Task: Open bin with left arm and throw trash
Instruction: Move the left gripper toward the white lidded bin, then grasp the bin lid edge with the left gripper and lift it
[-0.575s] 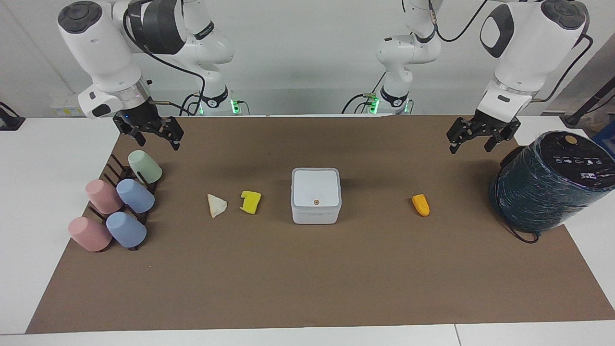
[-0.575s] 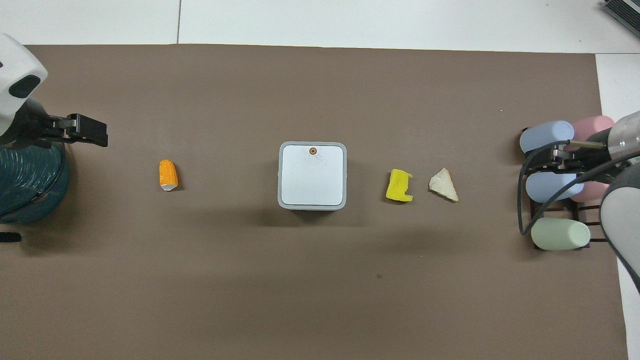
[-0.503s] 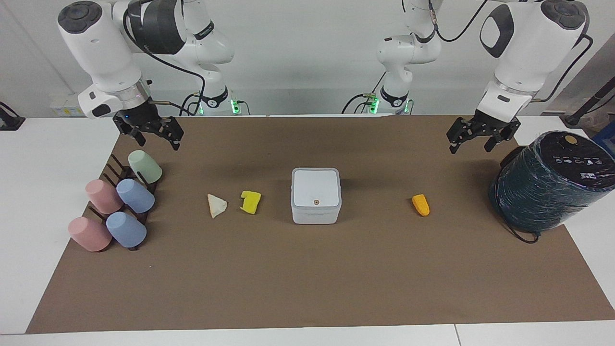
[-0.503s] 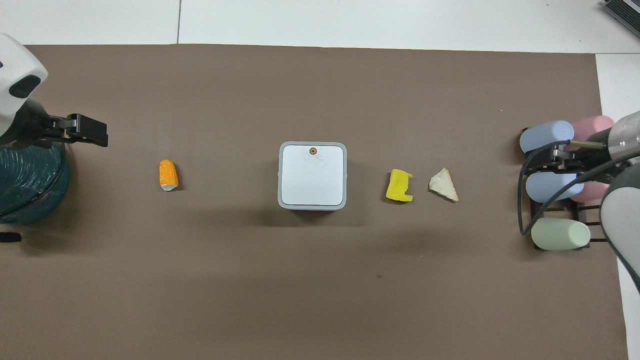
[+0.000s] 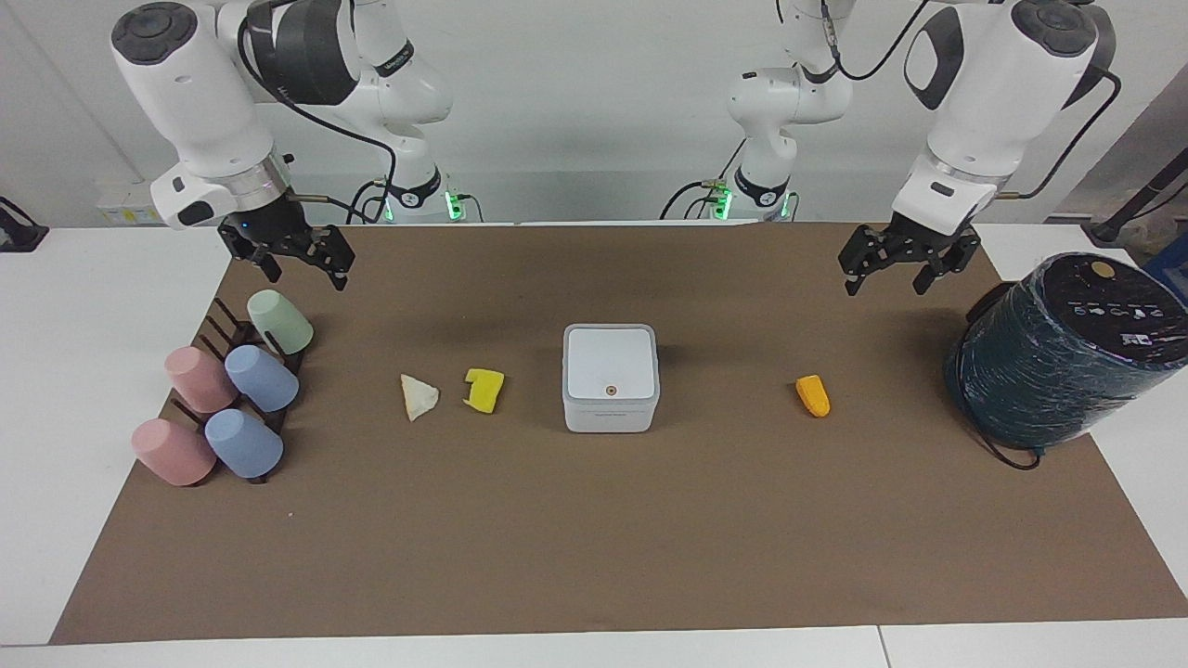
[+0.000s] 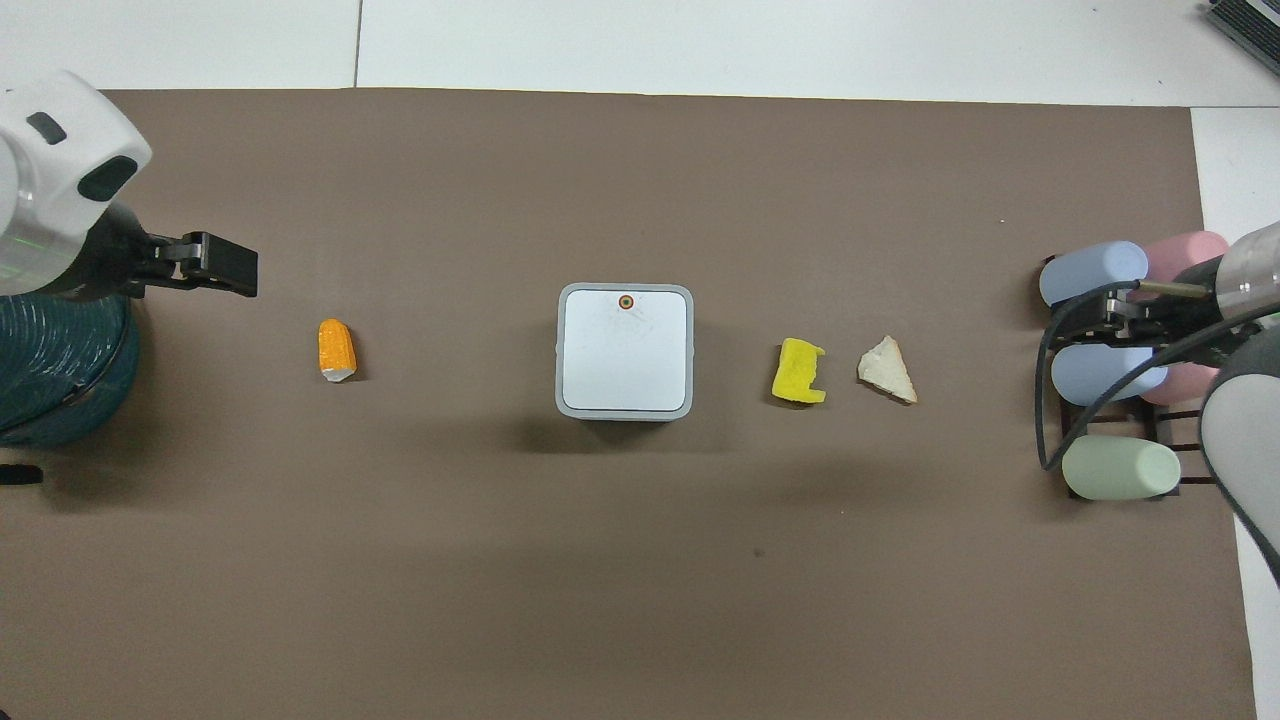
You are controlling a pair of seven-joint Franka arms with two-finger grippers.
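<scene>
Facing view: nearest the robots, the left gripper (image 5: 896, 264) hangs wide, empty, over the mat, the right gripper (image 5: 290, 255) waits spread above the cups (image 5: 243, 390); farther out mid-mat sits the shut bin (image 5: 611, 377), whose lid seemingly needs lifting next.

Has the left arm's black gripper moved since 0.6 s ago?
Yes. The left gripper shifted away from the dark film-wrapped cylinder, toward the white square bin.

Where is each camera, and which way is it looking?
Facing view: high across the table, looking at both robots; arms show in part, left gripper and right gripper raised.
Overhead view: high above the robots' end, looking steeply down; only wrists and grippers show at the edges.
Shared: the closed bin mid-mat, half a turn apart.
</scene>
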